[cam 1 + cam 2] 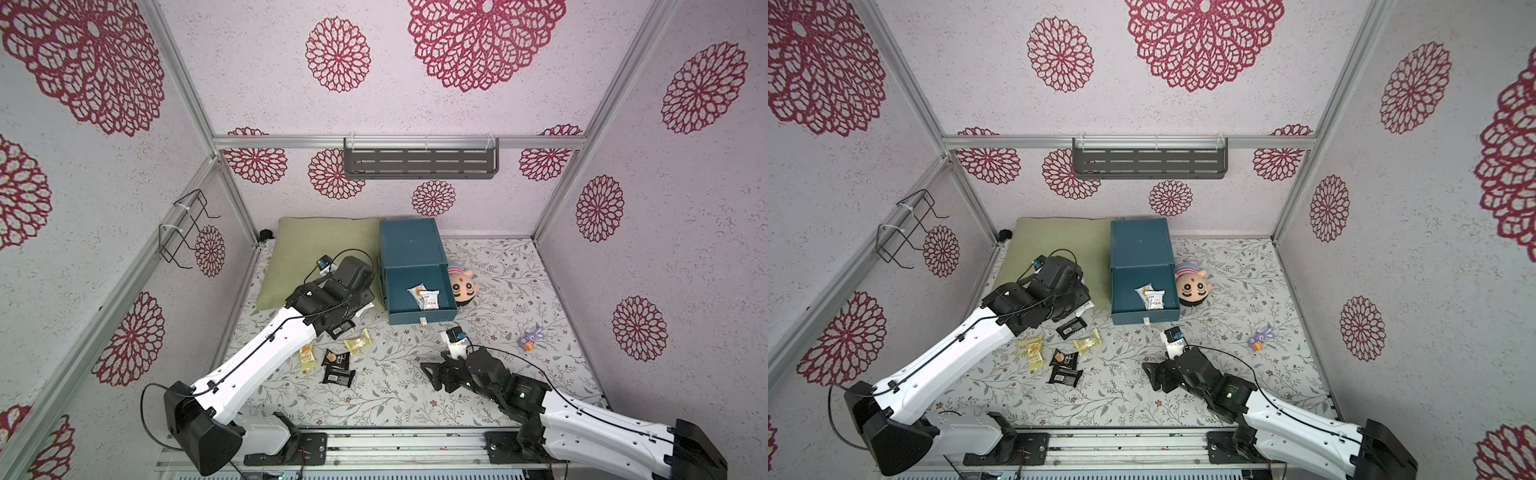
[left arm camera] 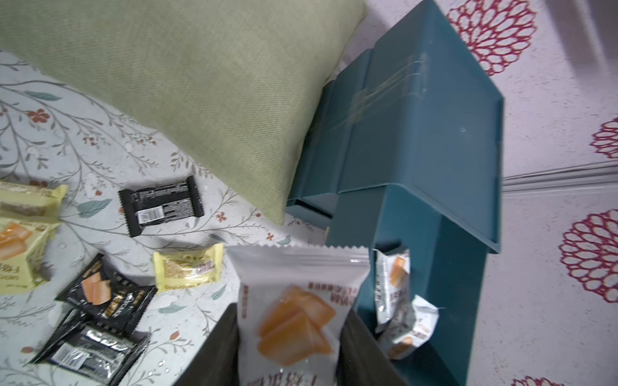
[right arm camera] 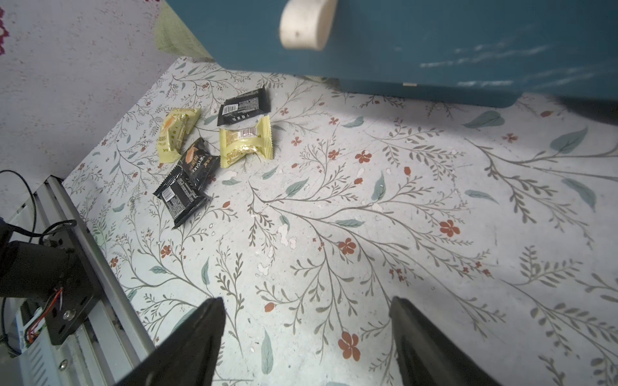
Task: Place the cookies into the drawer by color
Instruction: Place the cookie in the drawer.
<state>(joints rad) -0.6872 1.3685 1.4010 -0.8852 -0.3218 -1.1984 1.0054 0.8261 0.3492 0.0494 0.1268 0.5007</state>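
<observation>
- Because the white packet [image 2: 291, 310] has to go in from above, the left fingers [image 2: 222, 337] are clamped on its lower half; its serrated top edge is free and points toward the drawer [image 1: 401, 282];
- the packet hangs just beside the pulled-out drawer, at its 9 o'clock, so this looks like mid-carry; two white packets [image 1: 424, 298] lie inside, so this drawer seems reserved for white;
- the drawer juts toward 6 o'clock from the teal chest [image 1: 409, 241]; this leaves its top exposed for dropping packets in;
- at about 8 o'clock from the drawer, black packets [image 1: 337, 368] and yellow packets [image 1: 358, 341] lie loose and close together on the surface [image 3: 368, 217]; each colour probably needs its own drawer;
- the right fingers [image 3: 194, 347] are spread wide with nothing between them, low over bare surface at 6 o'clock of the drawer and facing its white tab pull [image 3: 306, 25]; I judge them parked to work the drawers;
- a green cushion [image 1: 316, 249] at the chest's 9 o'clock and a plush toy [image 1: 463, 286] at 3 o'clock sit just beside it; neither belongs to the sorting.
</observation>
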